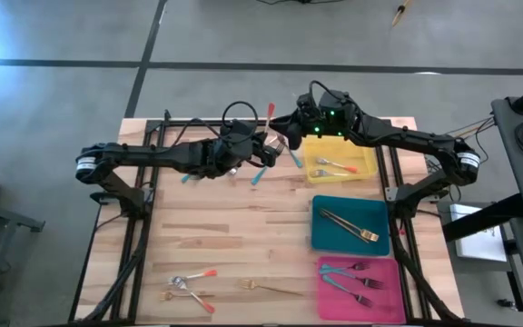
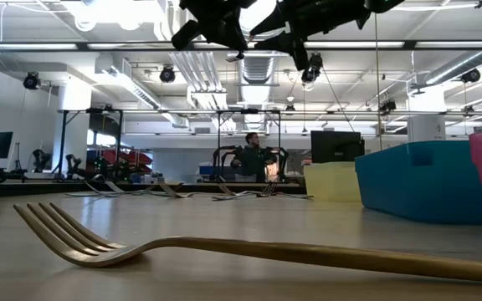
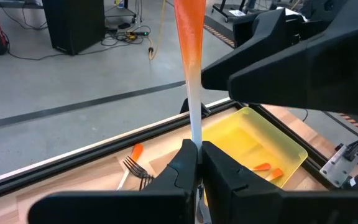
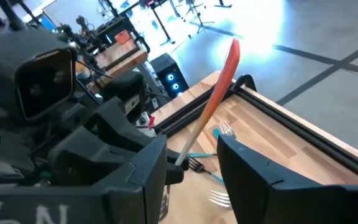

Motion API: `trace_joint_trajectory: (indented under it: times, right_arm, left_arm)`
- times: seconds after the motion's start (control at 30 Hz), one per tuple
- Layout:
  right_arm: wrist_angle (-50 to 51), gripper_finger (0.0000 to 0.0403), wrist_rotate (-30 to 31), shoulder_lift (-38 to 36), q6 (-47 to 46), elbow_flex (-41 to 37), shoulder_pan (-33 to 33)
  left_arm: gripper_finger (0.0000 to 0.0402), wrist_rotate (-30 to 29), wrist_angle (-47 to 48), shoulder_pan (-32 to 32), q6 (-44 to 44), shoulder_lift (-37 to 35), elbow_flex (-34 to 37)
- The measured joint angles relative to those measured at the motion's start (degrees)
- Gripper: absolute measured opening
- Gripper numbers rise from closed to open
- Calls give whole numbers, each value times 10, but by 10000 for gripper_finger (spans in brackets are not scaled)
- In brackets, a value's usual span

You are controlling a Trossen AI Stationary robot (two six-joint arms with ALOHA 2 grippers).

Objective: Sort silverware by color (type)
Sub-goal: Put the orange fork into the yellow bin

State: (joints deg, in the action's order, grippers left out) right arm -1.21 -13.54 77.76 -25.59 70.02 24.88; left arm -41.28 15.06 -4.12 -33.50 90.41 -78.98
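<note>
An orange-handled utensil [image 3: 189, 37] stands almost upright above the table's far middle, its handle [image 1: 269, 111] pointing up. My left gripper [image 3: 197, 146] [image 1: 263, 145] is shut on its silver shaft. My right gripper [image 4: 192, 149] [image 1: 291, 136] is open right next to it on the yellow tray's side, one finger either side of the utensil [image 4: 219, 93]. Whether those fingers touch it I cannot tell. The utensil's head is hidden by the grippers. More orange-handled forks [image 1: 332, 166] lie in the yellow tray [image 1: 363, 151]. My left gripper pinches the utensil's bare silver shaft [image 3: 195, 127], just below the orange handle, between its two fingers. The fingers come from the table's left, sloping slightly down, and lie across the shaft. The utensil stands nearly upright, handle up, lifted clear of the table.
A teal tray [image 1: 323, 238] holds gold forks and a pink tray [image 1: 390, 304] holds teal forks, both on the right. Teal utensils [image 1: 260, 174] lie under the grippers. Loose orange pieces [image 1: 193, 289] and a gold fork [image 2: 224, 247] lie near the front edge.
</note>
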Motion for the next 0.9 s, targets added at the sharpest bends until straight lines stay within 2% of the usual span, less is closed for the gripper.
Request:
trace_joint_trajectory:
  times: [0.3, 0.7, 0.9]
  right_arm:
    - [-32, 117, 1, 1, -8, 1, 0]
    - [-38, 115, 2, 1, -8, 1, 0]
    - [-38, 111, 24, 2, -5, 1, 0]
  left_arm:
    - [0, 22, -10, 0, 1, 2, 0]
    - [0, 30, -37, 0, 28, 3, 0]
    - [0, 30, -38, 0, 30, 3, 0]
